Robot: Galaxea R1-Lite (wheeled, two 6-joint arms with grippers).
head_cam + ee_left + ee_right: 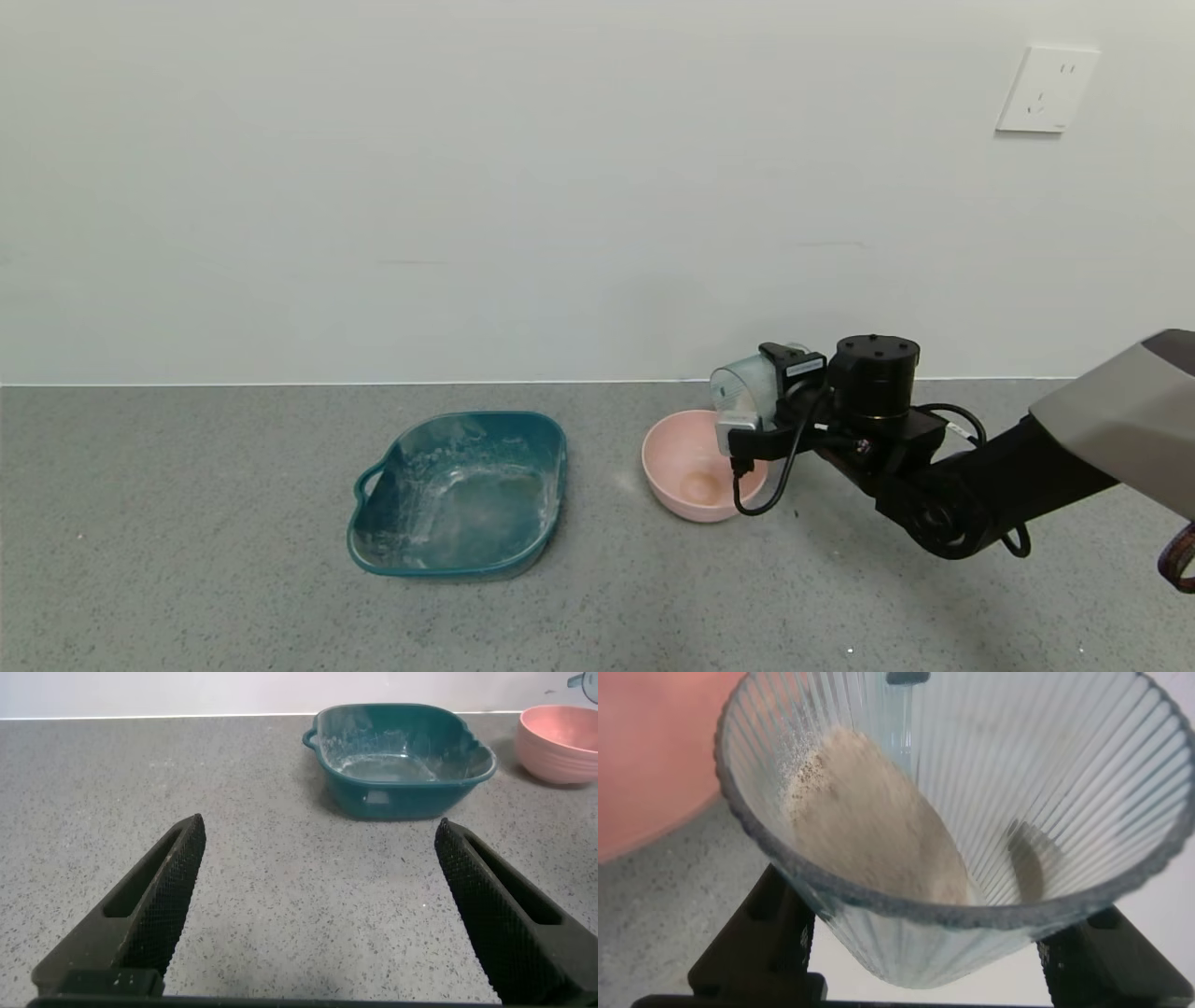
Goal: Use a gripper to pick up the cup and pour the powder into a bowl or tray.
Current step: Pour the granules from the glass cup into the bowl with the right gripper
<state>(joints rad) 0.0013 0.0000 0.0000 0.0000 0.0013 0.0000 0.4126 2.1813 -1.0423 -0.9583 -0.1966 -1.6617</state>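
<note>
- A speckled grey tabletop meets a plain pale wall.
- The right pincer grasps the cup, tipped on its side above the pink bowl's rim.
- Powder lies against the cup's ribbed wall, near its lip.
- A teal tray sits beside the bowl.
- The left pincer hangs released over bare tabletop, well apart from the bowl.

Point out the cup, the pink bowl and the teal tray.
cup (742, 397), head view, ribbed side wall.
pink bowl (674, 446), head view, inner wall.
teal tray (402, 791), left wrist view, outer front wall.
</note>
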